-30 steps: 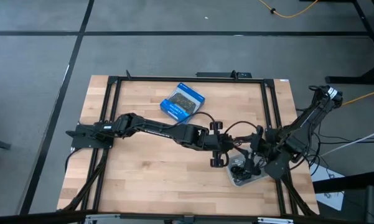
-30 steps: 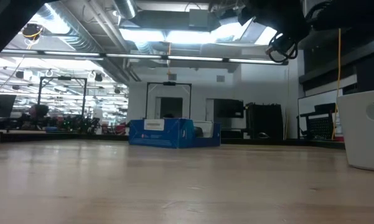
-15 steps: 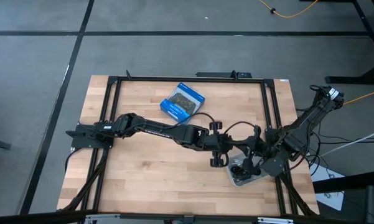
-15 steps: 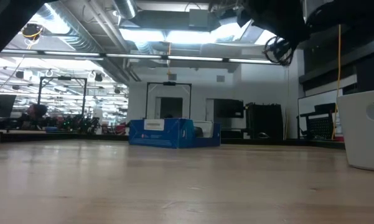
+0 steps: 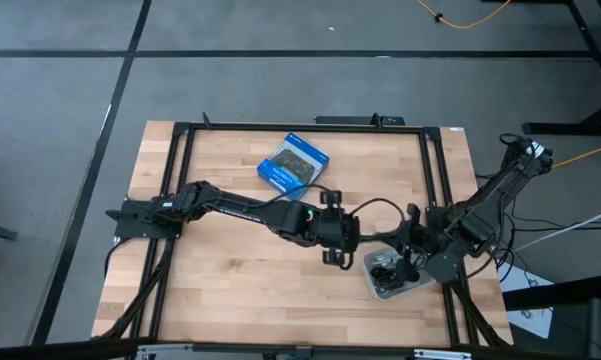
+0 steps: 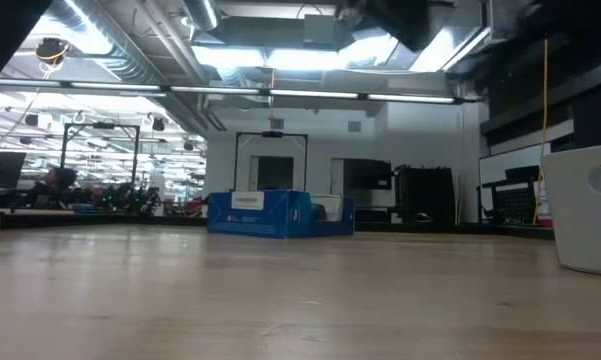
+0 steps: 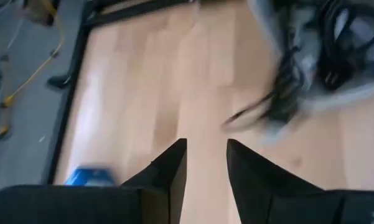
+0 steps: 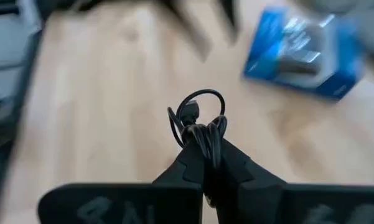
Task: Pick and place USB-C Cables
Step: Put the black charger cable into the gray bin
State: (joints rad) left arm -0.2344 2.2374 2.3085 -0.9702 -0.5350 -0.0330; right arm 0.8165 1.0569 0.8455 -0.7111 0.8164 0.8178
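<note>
My right gripper (image 8: 205, 146) is shut on a black USB-C cable (image 8: 199, 115), a small coil held over the wood. In the high view the right gripper (image 5: 408, 248) hovers at the pale bin's (image 5: 412, 288) far edge. Several more black cables (image 5: 385, 272) lie inside the bin. My left gripper (image 7: 205, 158) is open with nothing between its fingers. It hangs over bare wood (image 5: 332, 248) just left of the bin. The bin and its cables (image 7: 336, 43) show blurred in the left wrist view. I see a pale cable beyond the table's right edge. My right gripper pinches the black cable between its two fingers at the gathered part of the coil (image 8: 206, 138). The loop (image 8: 202, 102) stands out beyond the fingertips. The cable is lifted clear of the table.
A blue-and-black box (image 5: 293, 165) lies on the far middle of the table, also visible as the box (image 6: 265, 213) in the low view. The bin's white wall (image 6: 585, 205) stands at the right. Bare wood stretches across the table's left and near parts.
My left gripper has drawn back from the bin toward the table's left and opened. The cable loop that showed near the top of the low view is out of that picture now. The right arm has barely shifted in the high view.
</note>
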